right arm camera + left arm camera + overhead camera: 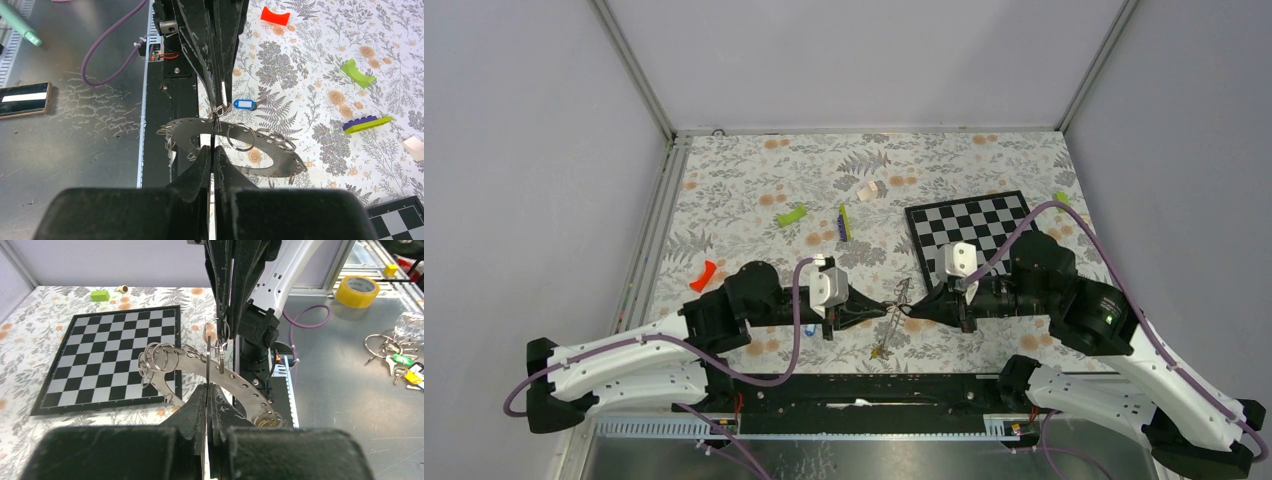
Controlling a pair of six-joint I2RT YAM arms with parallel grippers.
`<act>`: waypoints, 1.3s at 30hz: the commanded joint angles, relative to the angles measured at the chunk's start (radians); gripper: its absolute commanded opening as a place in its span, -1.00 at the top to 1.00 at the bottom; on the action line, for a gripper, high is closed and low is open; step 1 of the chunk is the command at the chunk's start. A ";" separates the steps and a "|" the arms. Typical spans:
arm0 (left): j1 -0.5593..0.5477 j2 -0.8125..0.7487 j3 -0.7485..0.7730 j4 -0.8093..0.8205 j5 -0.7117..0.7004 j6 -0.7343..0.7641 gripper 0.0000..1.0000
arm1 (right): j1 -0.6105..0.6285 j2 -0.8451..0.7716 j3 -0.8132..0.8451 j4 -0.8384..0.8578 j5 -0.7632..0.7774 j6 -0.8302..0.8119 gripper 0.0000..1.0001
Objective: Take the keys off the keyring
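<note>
The keyring is a flat silver hoop with holes and several small split rings, held in the air between both grippers. It shows in the left wrist view and the right wrist view. My left gripper is shut on a thin split ring of the hoop. My right gripper is shut on it from the other side. A brass-coloured key hangs from the hoop's low end. A blue key tag lies on the table.
A chessboard lies at the back right. A lime-green block, a yellow-green stick, a red piece and a white piece lie behind. A tape roll and another key bunch lie on the metal shelf.
</note>
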 commanded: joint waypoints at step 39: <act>0.002 -0.032 0.273 -0.341 -0.138 0.263 1.00 | 0.002 0.007 -0.028 -0.033 0.108 -0.018 1.00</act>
